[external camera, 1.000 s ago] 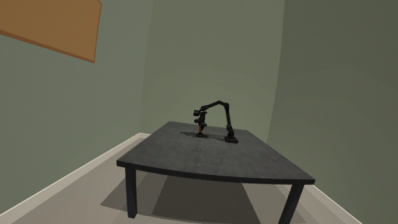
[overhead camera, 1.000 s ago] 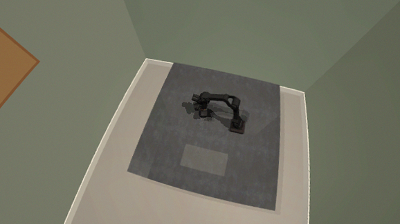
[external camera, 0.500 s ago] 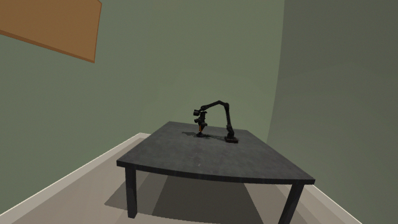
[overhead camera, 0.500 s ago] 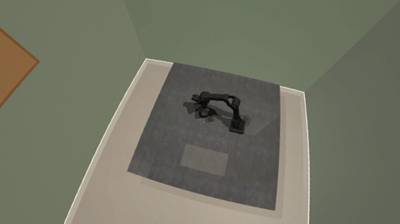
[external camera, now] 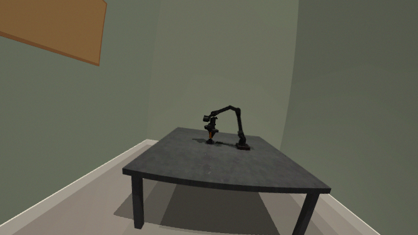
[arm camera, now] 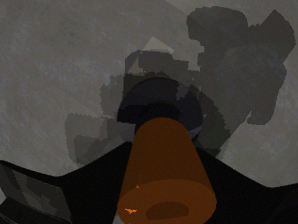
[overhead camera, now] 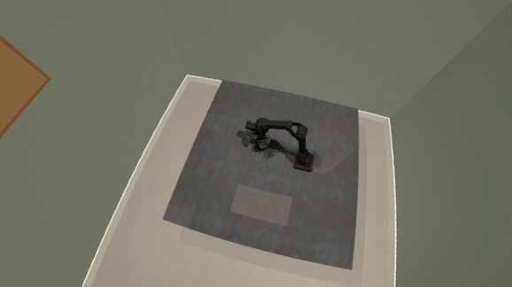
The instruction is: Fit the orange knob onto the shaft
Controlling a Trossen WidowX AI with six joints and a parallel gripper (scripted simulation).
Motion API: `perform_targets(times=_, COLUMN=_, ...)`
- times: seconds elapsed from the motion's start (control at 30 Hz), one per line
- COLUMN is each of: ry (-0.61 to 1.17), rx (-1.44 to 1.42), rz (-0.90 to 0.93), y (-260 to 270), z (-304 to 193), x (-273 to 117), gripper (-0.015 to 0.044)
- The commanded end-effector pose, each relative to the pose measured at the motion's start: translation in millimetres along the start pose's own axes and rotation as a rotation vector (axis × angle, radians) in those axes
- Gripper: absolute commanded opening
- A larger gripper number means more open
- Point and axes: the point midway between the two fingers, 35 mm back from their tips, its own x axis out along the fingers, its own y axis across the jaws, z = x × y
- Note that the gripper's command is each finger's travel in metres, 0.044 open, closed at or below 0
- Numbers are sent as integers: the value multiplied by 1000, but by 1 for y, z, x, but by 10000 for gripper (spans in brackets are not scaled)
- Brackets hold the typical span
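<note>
The orange knob [external camera: 210, 135] [arm camera: 162, 160] is a long, roughly upright cylinder. My gripper [external camera: 211, 133] [arm camera: 162, 151] is shut on it, with a dark finger on each side. The round dark pedestal [external camera: 209, 142] [arm camera: 150, 89] stands on the table under the knob. In the wrist view the knob's far end overlaps the raised dark centre of the pedestal. The shaft is not visible, and I cannot tell how far the knob is down on it. In the top view the arm mostly hides the knob and pedestal.
The arm's base [overhead camera: 303, 163] [external camera: 243, 146] stands on the dark table [overhead camera: 316, 231] [external camera: 188, 162], to the right of the pedestal in the top and exterior views. The arm arches over from the base to the knob. Shadows of the arm lie around the pedestal.
</note>
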Motion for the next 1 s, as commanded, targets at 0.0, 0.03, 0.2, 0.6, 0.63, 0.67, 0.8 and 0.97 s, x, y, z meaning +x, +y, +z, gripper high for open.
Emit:
perform_targets(times=0.0, ry=-1, rx=-6, rz=-2, y=-1, z=0, x=0, gripper=0)
perform_targets(times=0.03, ry=-1, rx=-6, rz=-2, y=-1, z=0, x=0, gripper=0)
perform_targets(times=0.2, ry=-1, rx=-6, rz=-2, y=-1, z=0, x=1, gripper=0)
perform_targets(times=0.6, ry=-1, rx=-6, rz=-2, y=-1, z=0, x=-3, gripper=0)
perform_targets(times=0.63, ry=-1, rx=-6, rz=-2, y=-1, z=0, x=-4, gripper=0)
perform_targets(times=0.67, ry=-1, rx=-6, rz=-2, y=-1, z=0, x=-4, gripper=0)
perform_targets(times=0.8, ry=-1, rx=-92, rz=-2, y=-1, z=0, x=-4, gripper=0)
perform_targets(times=0.97, ry=0, rx=-215, rz=-1, y=0, z=0, x=-2, gripper=0)
